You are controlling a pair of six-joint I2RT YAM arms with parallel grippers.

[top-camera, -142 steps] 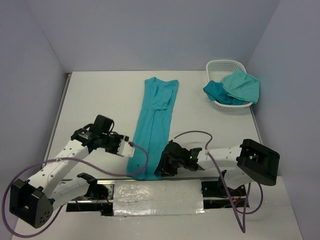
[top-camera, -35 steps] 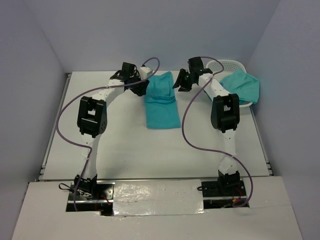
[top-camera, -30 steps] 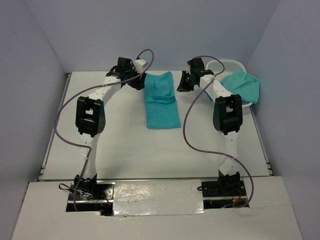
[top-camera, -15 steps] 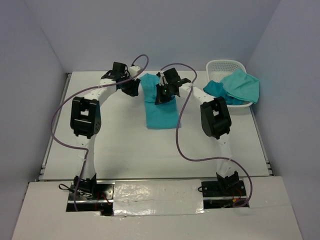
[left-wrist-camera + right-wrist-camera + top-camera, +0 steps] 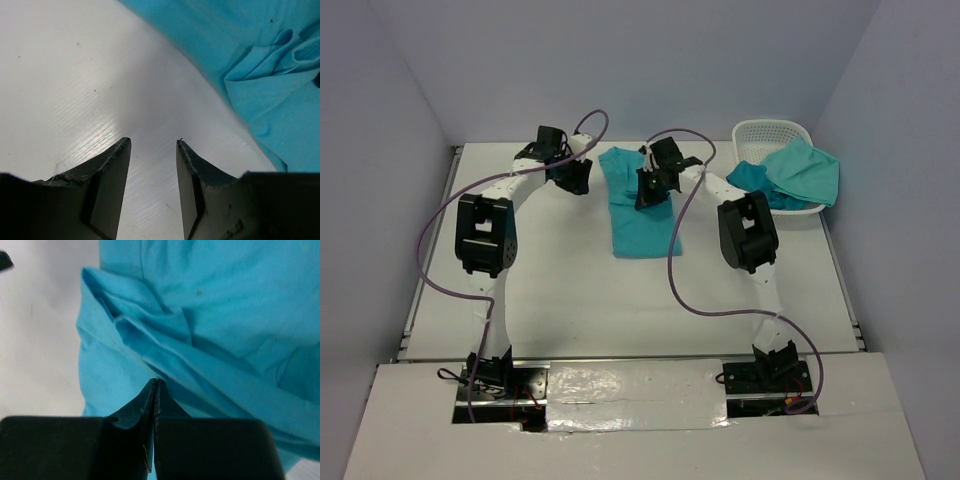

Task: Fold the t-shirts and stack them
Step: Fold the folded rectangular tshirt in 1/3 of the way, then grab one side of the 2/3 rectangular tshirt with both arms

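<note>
One folded turquoise t-shirt (image 5: 642, 228) lies at the far middle of the table. My right gripper (image 5: 647, 196) is above its upper part, shut. In the right wrist view its tips (image 5: 156, 381) press together against a raised fold of the t-shirt (image 5: 225, 300), with no cloth between them. My left gripper (image 5: 577, 178) is just left of the t-shirt, open over bare table. In the left wrist view the left gripper (image 5: 152, 142) holds nothing, and the t-shirt's edge (image 5: 260, 60) lies to its right. Two more t-shirts, one bluer (image 5: 752, 184) and one greener (image 5: 806, 170), hang out of the basket.
A white lattice basket (image 5: 770, 128) stands at the far right corner of the table (image 5: 540, 280). Purple cables loop from both arms over the table's middle. Grey walls close in the back and both sides.
The right gripper has swung left from beside the basket onto the folded t-shirt and shut. The left gripper has drawn slightly left, away from the t-shirt's edge.
</note>
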